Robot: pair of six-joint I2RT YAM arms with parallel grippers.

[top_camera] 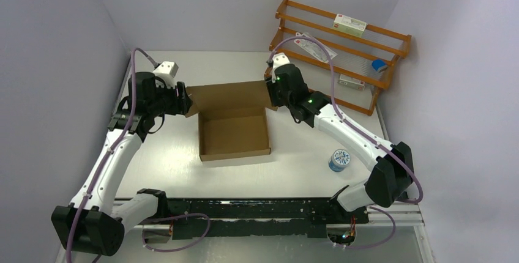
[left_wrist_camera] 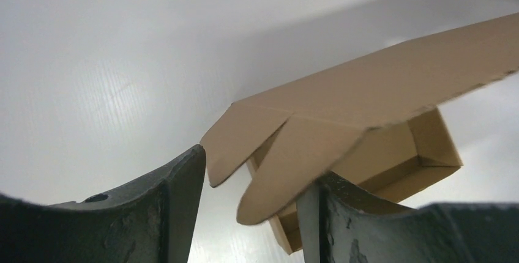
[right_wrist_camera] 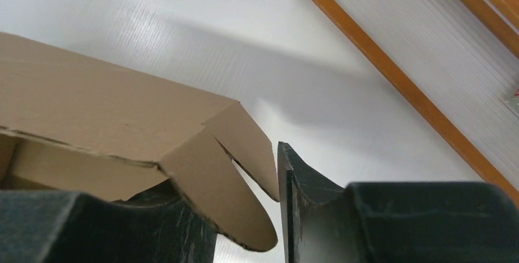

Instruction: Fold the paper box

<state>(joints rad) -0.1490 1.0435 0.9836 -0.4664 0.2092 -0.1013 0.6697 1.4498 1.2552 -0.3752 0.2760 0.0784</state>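
Note:
The paper box [top_camera: 234, 137] is brown cardboard, its tray standing formed at the table's middle with the lid panel [top_camera: 227, 96] raised along the back. My left gripper [top_camera: 185, 100] is at the lid's left end and my right gripper [top_camera: 270, 95] at its right end. In the left wrist view the box [left_wrist_camera: 367, 85] shows two side tabs lying between the spread fingers of the left gripper [left_wrist_camera: 257, 171], which is open. In the right wrist view the box [right_wrist_camera: 92, 104] has a rounded tab and a corner flap between the parted fingers of the right gripper [right_wrist_camera: 235, 177], also open.
An orange wooden rack [top_camera: 343, 49] stands at the back right, holding white cartons [top_camera: 349, 25] and a blue item [top_camera: 379, 65]. Its rail [right_wrist_camera: 392, 73] runs close behind the right gripper. A round blue-and-white tin [top_camera: 338, 160] sits right of the box.

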